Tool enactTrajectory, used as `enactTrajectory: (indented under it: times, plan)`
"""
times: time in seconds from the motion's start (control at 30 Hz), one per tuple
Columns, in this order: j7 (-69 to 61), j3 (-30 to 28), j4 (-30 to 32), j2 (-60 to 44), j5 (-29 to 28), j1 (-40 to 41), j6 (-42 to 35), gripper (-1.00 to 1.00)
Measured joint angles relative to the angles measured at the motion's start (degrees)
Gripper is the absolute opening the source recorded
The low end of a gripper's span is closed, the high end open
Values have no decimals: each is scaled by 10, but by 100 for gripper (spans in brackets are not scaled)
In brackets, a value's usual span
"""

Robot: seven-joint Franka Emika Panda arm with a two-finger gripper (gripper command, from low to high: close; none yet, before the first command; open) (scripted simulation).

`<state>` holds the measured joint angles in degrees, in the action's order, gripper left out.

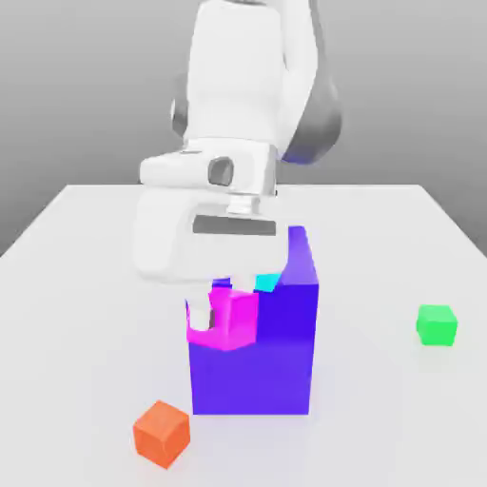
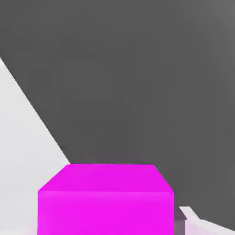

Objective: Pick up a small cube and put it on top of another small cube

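Note:
My gripper [image 1: 224, 318] is shut on the small magenta-pink cube [image 1: 240, 323], and one white finger [image 1: 201, 320] shows on the cube's side toward the exterior view's left. The held cube hangs level at the upper left corner of the big purple-blue block [image 1: 276, 366]. In the hand view the same cube [image 2: 105, 202] sits close up, with a pale finger edge [image 2: 189, 215] beside it. A small cyan cube [image 1: 269, 282] peeks out just behind the hand, at the height of the block's top; I cannot tell whether the held cube touches it.
On the white table [image 1: 86, 314], a small orange cube [image 1: 162, 433] lies in front of the big block, toward the exterior view's left. A small green cube [image 1: 437, 325] rests on the exterior view's right. The arm's white body rises above the block.

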<state>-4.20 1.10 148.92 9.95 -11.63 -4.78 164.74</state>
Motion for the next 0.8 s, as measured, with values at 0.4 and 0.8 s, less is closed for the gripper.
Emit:
enactTrajectory:
  times: [0.4, 0.8]
  plan:
    - [-62, 164, -19, 0, 50, -223, -48, -100]
    - [-219, 185, 61, -27, 140, -312, -100, -100]
